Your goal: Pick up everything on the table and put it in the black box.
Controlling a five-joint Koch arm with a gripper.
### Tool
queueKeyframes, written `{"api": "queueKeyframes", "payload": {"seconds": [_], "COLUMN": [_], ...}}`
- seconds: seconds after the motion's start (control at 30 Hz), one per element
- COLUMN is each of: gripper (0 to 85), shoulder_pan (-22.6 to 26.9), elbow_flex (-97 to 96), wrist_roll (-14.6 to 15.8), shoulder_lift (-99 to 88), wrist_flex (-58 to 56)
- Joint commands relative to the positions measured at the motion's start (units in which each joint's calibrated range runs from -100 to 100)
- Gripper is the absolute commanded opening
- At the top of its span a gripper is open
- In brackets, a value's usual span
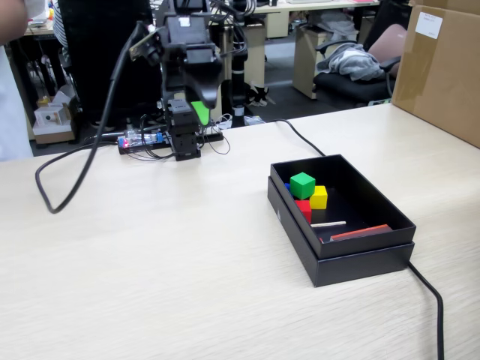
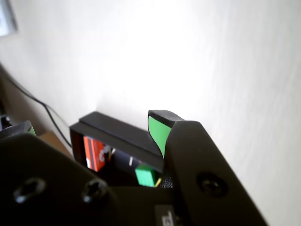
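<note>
Cubes are seen piled inside the black box (image 1: 341, 259): green cube (image 1: 302, 184) atop red cube (image 1: 304, 208), yellow cube (image 1: 319, 197) alongside, blue cube (image 1: 286, 187) mostly hidden. Gripper (image 1: 196, 112), raised well behind the box, is spread, empty.

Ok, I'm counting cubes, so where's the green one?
In the fixed view the green cube sits inside the black box, at its far left end, on top of the others, with the yellow cube just right of it.

I'm working in an office: beyond my table (image 1: 150, 255), at twelve o'clock, stand desks, and at one o'clock a swivel chair (image 1: 360, 64) (clothes heaped on it), plus a brown carton (image 1: 442, 67).
</note>
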Motion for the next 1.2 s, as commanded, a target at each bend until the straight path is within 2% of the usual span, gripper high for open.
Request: {"api": "queueKeyframes", "payload": {"seconds": [0.0, 0.4, 0.53, 0.9, 1.17], "gripper": [48.4, 48.5, 49.3, 47.9, 47.9], "shoulder_pan": [-1.3, -1.7, -1.9, -1.7, -1.4], "elbow_flex": [-6.3, -42.1, -49.6, -74.2, -85.8], "wrist_roll": [-2.3, -3.5, -3.6, -3.9, -3.8], "shoulder_lift": [-11.5, -36.2, -37.9, -37.9, -37.9], "wrist_flex": [12.1, 29.8, 34.2, 61.3, 70.1]}}
